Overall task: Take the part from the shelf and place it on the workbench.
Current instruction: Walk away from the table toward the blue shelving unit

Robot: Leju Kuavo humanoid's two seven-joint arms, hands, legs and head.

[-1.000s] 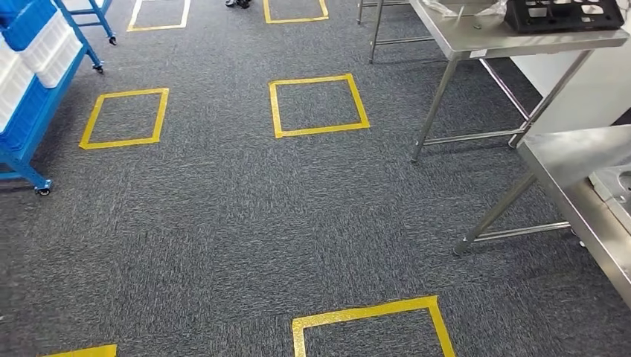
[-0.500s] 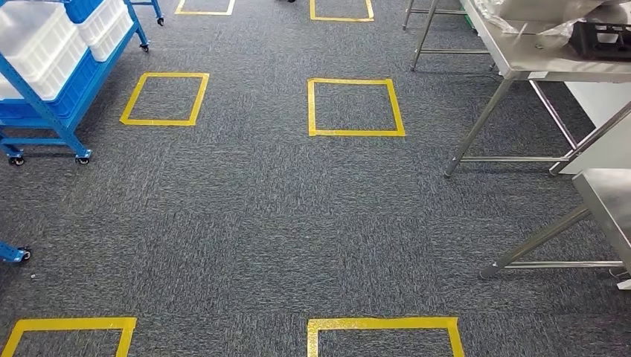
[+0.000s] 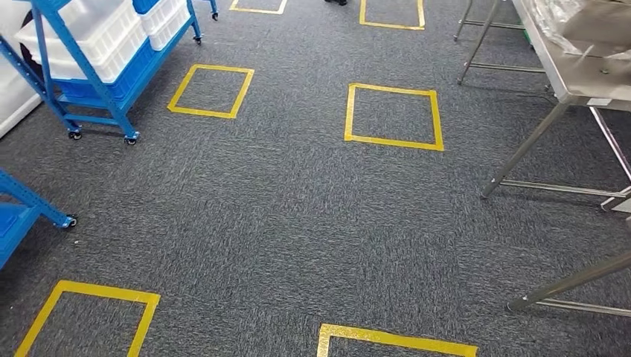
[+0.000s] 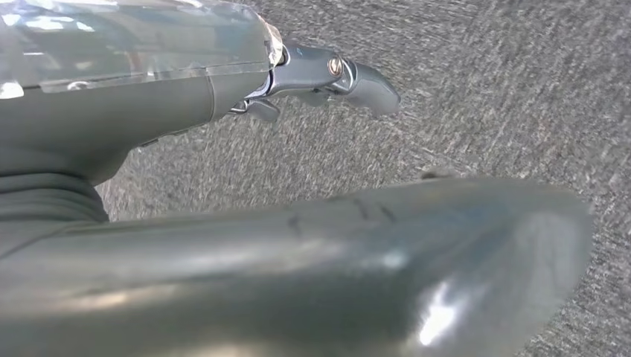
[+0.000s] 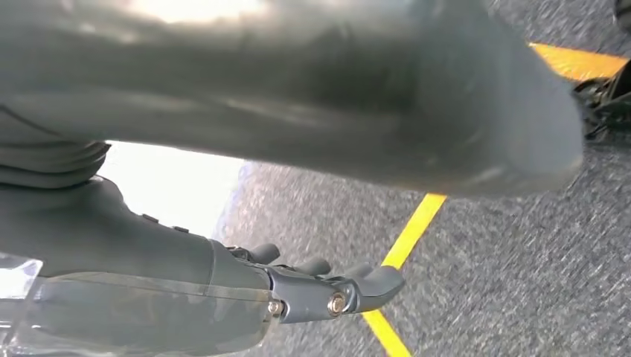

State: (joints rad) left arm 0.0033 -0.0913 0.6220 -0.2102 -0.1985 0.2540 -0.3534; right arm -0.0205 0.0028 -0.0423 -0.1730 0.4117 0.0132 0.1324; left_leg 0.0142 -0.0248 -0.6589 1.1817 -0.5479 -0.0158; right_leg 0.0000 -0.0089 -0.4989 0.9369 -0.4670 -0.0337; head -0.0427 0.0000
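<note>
Head view: blue shelf (image 3: 89, 82), white bins (image 3: 97, 41)

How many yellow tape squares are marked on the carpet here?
6, some cut off: two at the far edge, two mid-floor, one beside the blue shelf and one near the steel table, and two nearest. More may lie outside the picture.

Wide open carpet (image 3: 298, 223) down the middle, blue shelf (image 3: 97, 67) crowding the left and steel desk (image 3: 573, 82) legs on the right.
</note>
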